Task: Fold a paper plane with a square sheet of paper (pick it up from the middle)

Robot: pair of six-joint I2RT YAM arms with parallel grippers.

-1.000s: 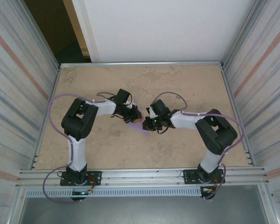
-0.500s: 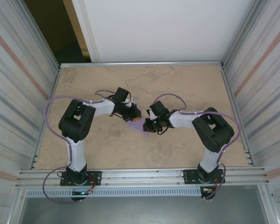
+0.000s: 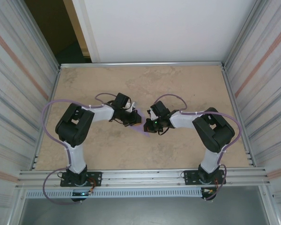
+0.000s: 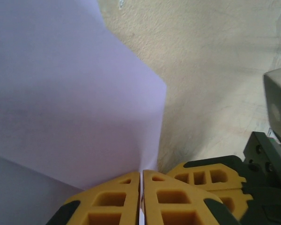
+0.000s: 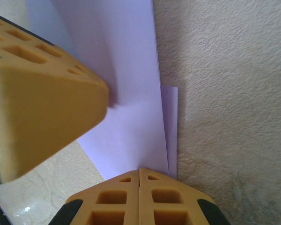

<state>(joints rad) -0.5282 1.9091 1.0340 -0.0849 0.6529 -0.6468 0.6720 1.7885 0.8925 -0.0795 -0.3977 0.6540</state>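
- At the middle of the table (image 3: 187, 84), well apart from all four edges, we see both arms bent inward with the wrists almost meeting.
- The paper sheet (image 3: 142, 130) is between the two grippers, its tip poking toward the near edge.
- Left gripper (image 4: 141, 174): nearly shut, its tips over the sheet. A thin line of paper shows through the gap between the fingers.
- Right gripper (image 5: 139, 171): clamped on the sheet, right where two layers overlap.
- In the way: in the right wrist view, the left gripper's finger (image 5: 37, 93) bulks across the left side and covers part of the sheet. In the left wrist view, the right gripper's tips sit just beside ours at lower right.
- Paper: thin, plain lavender, matte and smooth, with straight edges and one sharp corner. A narrower under-layer peeks out along the right edge, so it is already partly folded.
- Fingers: yellow wedges with rectangular pockets and black bases.
- Table top: beige and mottled, with a fine grainy texture.
- Around: ribbed metal walls (image 3: 18, 93) on both sides, an aluminium rail (image 3: 140, 178) along the near edge, a white panel (image 3: 168, 28) past the far edge, and lilac cables (image 3: 51, 117) looping off each arm.
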